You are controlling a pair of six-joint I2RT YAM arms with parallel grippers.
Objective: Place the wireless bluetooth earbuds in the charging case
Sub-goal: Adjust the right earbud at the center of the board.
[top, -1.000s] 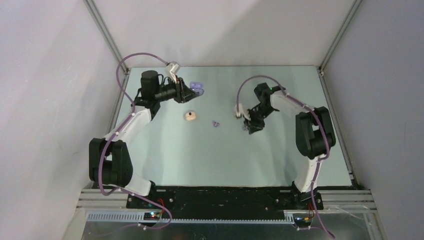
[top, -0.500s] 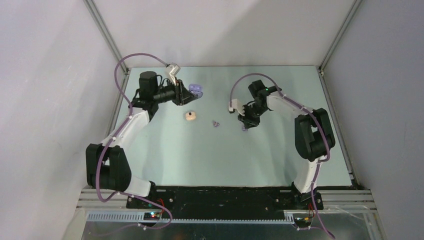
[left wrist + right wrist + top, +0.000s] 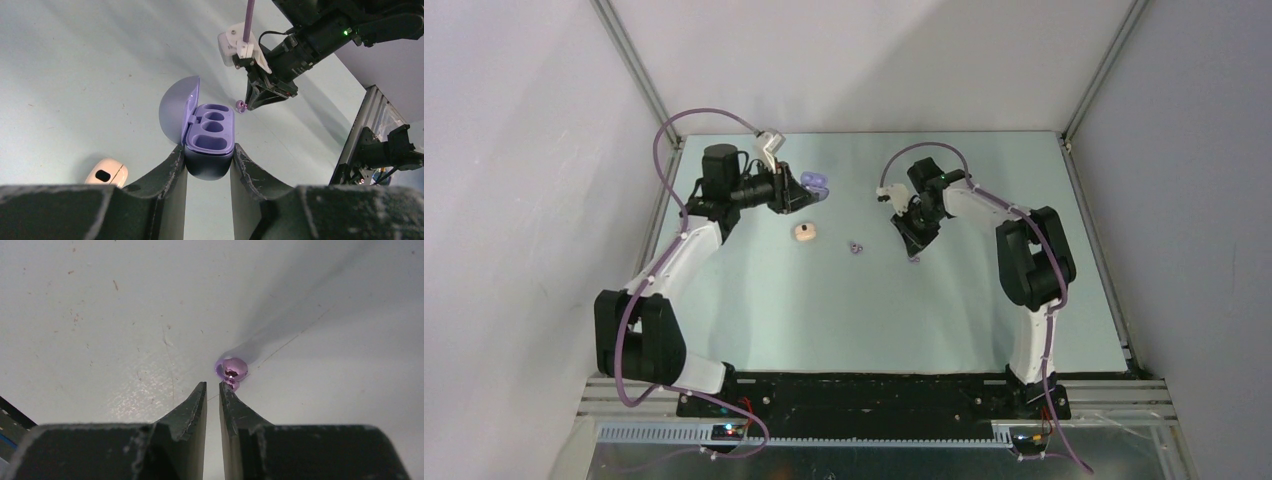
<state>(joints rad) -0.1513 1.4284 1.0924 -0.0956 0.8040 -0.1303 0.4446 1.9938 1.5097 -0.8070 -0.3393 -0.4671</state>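
Observation:
My left gripper (image 3: 208,160) is shut on the purple charging case (image 3: 210,135), whose lid is open and whose sockets are empty; in the top view the gripper (image 3: 797,191) holds the case (image 3: 815,181) at the back left. My right gripper (image 3: 213,385) is nearly shut with nothing between the jaws. One purple earbud (image 3: 231,369) lies on the table just past its right fingertip, and shows in the top view (image 3: 914,258) and the left wrist view (image 3: 241,105). A second purple earbud (image 3: 855,247) lies further left. No cream-white earbuds show.
A closed cream-white case (image 3: 804,232) lies on the table between the arms, also seen in the left wrist view (image 3: 106,172). Grey walls and metal frame posts enclose the table on three sides.
My right wrist has swung back and to the left. The purple earbud, beside the gripper one second ago, now lies at its tips. The left arm has hardly moved.

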